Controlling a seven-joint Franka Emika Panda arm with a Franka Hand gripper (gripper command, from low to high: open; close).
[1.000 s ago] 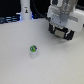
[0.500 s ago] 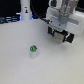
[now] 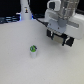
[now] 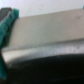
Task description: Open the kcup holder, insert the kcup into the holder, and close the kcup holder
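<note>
The robot's hand (image 3: 59, 38), its two dark fingers spread and empty, hung at the exterior view's upper right, apparently over the black kcup holder (image 4: 45, 67); squaring to its pale handle (image 4: 47, 51) before pulling looked wisest. The small white, green-topped kcup (image 3: 33, 51) stood mid-frame on the white counter (image 3: 20, 67).

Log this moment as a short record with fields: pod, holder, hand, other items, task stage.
pod: small white pod with green top, upright on the white table, standing alone
holder: not identifiable in the exterior view; the wrist view shows only a blurred pale surface and a dark edge
hand: hand hangs above the table toward the exterior view's right, apart from the pod; open or shut cannot be told
other items: tall white bottle-shaped object at the back
task stage: pod not yet picked up
</note>
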